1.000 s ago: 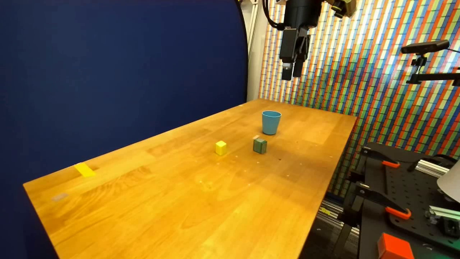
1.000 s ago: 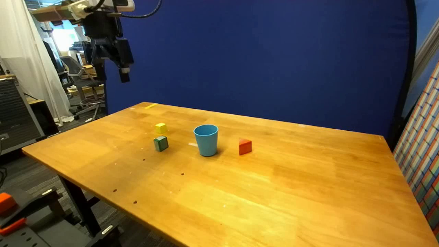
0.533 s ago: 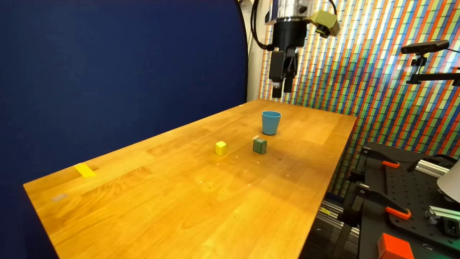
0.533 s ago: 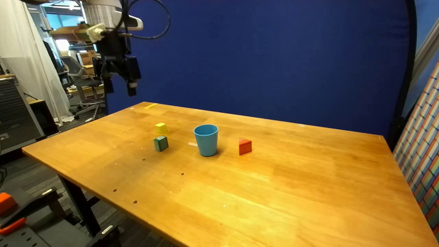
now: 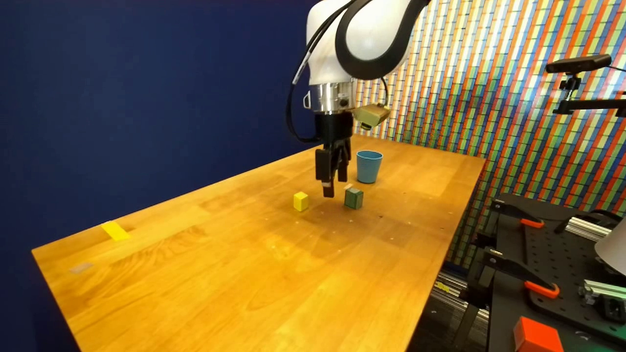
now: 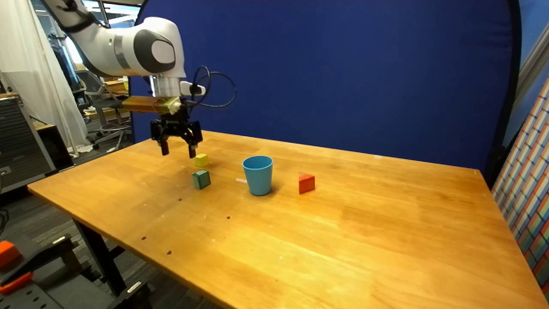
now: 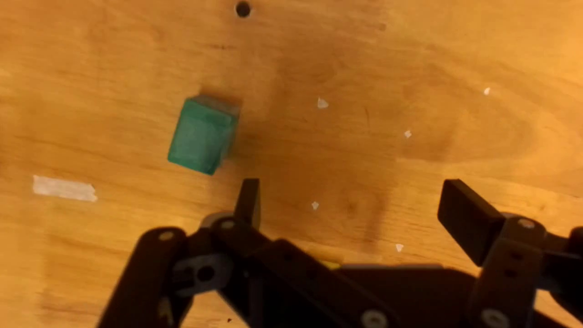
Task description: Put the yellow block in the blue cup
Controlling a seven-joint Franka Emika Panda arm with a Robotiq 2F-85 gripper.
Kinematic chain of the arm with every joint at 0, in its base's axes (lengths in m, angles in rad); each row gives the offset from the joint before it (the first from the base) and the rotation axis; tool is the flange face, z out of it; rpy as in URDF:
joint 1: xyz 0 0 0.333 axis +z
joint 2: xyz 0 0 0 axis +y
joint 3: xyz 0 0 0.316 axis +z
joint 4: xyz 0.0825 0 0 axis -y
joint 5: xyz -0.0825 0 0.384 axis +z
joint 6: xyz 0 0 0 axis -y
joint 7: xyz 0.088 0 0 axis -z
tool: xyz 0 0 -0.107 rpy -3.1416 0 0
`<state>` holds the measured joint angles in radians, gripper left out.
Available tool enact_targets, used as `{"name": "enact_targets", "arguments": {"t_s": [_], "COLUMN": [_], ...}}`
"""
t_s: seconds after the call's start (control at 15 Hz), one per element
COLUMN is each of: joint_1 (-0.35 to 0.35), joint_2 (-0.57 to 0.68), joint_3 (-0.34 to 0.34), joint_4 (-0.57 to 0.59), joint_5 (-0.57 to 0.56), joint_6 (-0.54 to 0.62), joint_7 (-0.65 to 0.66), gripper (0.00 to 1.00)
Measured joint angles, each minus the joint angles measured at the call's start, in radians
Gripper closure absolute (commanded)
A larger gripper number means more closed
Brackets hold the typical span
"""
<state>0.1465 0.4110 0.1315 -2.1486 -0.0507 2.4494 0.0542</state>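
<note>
The yellow block (image 5: 301, 201) is a small bright cube on the table, also in an exterior view (image 6: 201, 160). In the wrist view only a yellow sliver of it (image 7: 331, 265) shows past the gripper's base; the rest is hidden. The light-blue cup (image 5: 368, 168) stands upright, also in an exterior view (image 6: 258, 178), and is out of the wrist view. My gripper (image 5: 335, 185) hangs above the table close to the yellow block, apart from it, pointing down (image 6: 178, 151). In the wrist view the gripper (image 7: 350, 191) has its fingers wide apart with nothing between them.
A dull green block (image 5: 353, 198) sits between the yellow block and the cup, also in the wrist view (image 7: 200, 136). A red wedge (image 6: 306, 183) lies beyond the cup. Yellow tape (image 5: 116, 231) marks the table edge. A dark blue backdrop (image 6: 326, 77) stands behind the table.
My gripper has come down a long way and moved toward the yellow block, staying open. The blocks and the cup have not moved.
</note>
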Motion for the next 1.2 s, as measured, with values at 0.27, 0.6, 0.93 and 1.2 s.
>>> {"name": "enact_targets", "arguments": {"t_s": [0.27, 0.6, 0.93, 1.2], "joint_1": [0.030, 0.062, 0.071, 0.066], "joint_2": [0.215, 0.317, 0.288, 0.248], "joint_3": [-0.021, -0.062, -0.090, -0.097], "joint_4": [0.218, 0.375, 0.387, 0.347], "joint_5": [-0.058, -0.091, -0.098, -0.090], "joint_6": [-0.001, -0.012, -0.030, -0.073], "joint_7": [0.000, 0.002, 0.026, 0.064], "gripper": [0.00, 0.27, 0.16, 0.05]}}
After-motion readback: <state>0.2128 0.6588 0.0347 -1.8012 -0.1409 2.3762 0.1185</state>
